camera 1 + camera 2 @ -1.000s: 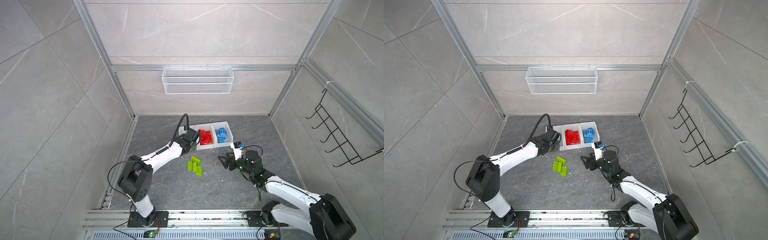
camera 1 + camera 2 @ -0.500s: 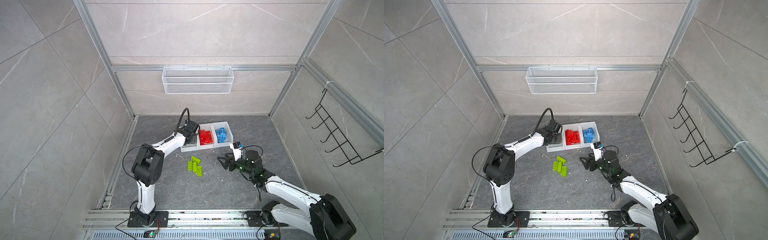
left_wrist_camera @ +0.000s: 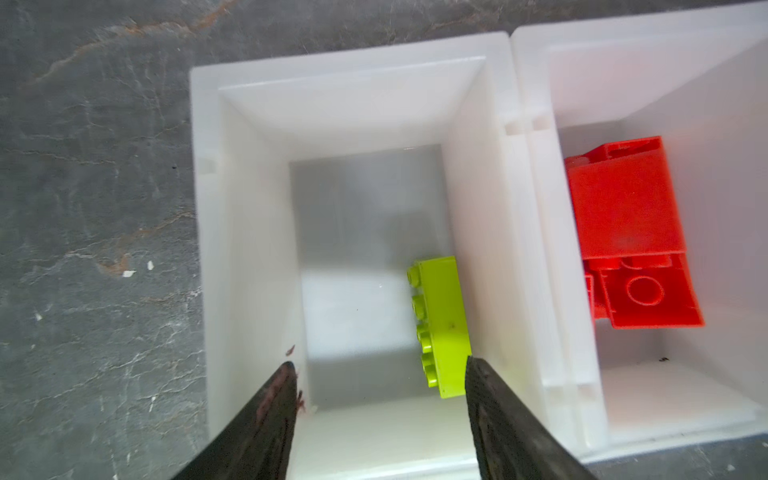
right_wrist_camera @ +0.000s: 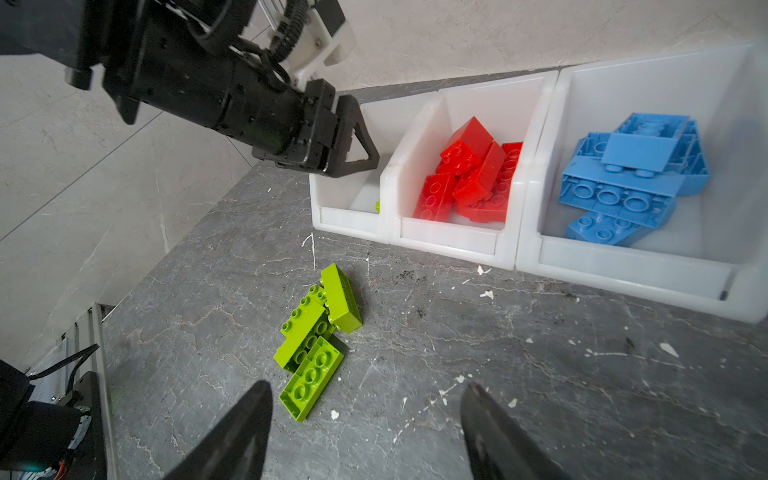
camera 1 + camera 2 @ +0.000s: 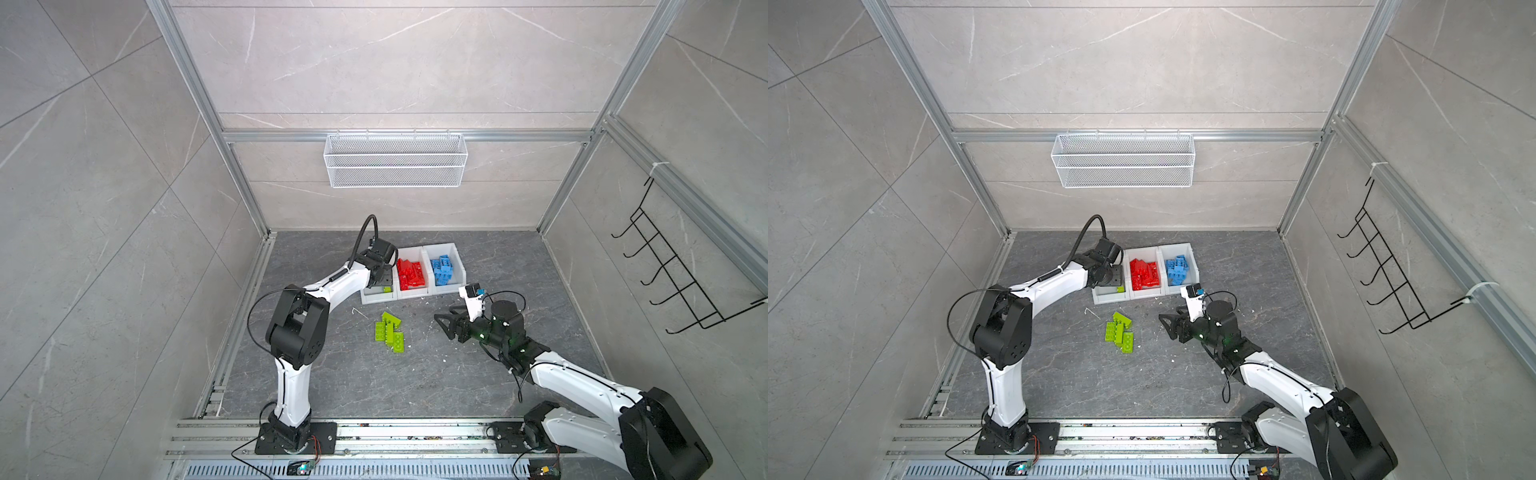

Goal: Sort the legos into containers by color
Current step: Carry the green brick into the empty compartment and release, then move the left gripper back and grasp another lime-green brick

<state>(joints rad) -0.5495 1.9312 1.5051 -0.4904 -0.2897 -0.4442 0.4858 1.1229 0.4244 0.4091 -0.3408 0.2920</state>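
Observation:
Three joined white containers [image 5: 413, 294] stand at the back of the grey floor. The middle one holds red legos [image 5: 409, 274] and the right one blue legos [image 5: 442, 270]. My left gripper [image 3: 378, 362] hangs open over the left container [image 3: 349, 58]. One lime green lego [image 3: 442, 328] lies on its side there against the wall, free of the fingers. Several more green legos [image 5: 390, 332] lie piled on the floor in front, seen in both top views. My right gripper [image 4: 365, 385] is open and empty just right of that green pile [image 4: 316, 332].
A white wire basket [image 5: 395, 166] hangs on the back wall and a black hook rack [image 5: 673, 274] on the right wall. Metal rails [image 5: 374, 432] run along the front edge. Small white flecks dot the floor.
My left gripper moved over the left container and opened; the green lego now lies in that container. The left elbow swung inward. The right arm stayed put.

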